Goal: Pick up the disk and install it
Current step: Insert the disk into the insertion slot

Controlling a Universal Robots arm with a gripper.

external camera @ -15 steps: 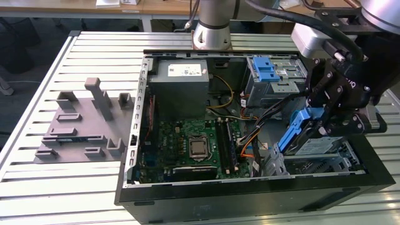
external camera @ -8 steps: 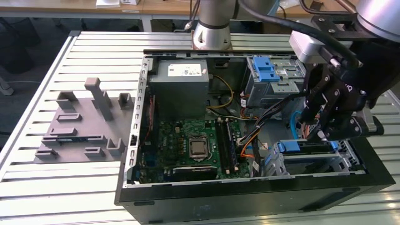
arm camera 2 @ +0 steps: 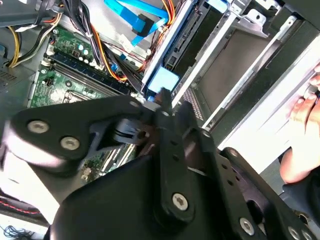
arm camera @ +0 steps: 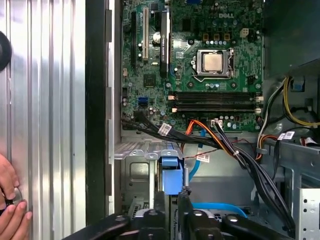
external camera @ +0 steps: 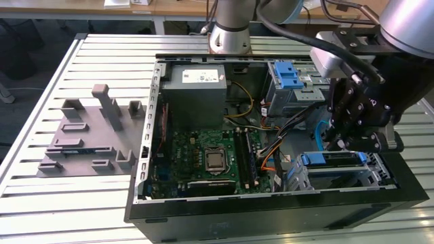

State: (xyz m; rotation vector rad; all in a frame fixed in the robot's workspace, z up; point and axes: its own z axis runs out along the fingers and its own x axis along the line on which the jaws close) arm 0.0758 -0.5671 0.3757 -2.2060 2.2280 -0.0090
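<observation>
**Desk:** Where is the claw [arm camera: 171, 205]?

**Photographer:** In the first wrist view its fingers are drawn nearly together, still closing just short of the blue bracket tab [arm camera: 171, 177] of the disk [external camera: 332, 159]. The disk sits low in the drive cage [external camera: 296, 175] of the open computer case [external camera: 237, 216].

**Desk:** What would seat it well?

**Photographer:** Likely a straight push along the cage rails with the grip square on the tab. It should stay clear of the cables [arm camera: 220, 140] just beyond, with the motherboard [arm camera: 150, 65] farther on.

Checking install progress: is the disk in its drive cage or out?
In: the disk sits between the walls of the drive cage, with the claw right at it. Fully seated or not: cannot tell.
</observation>
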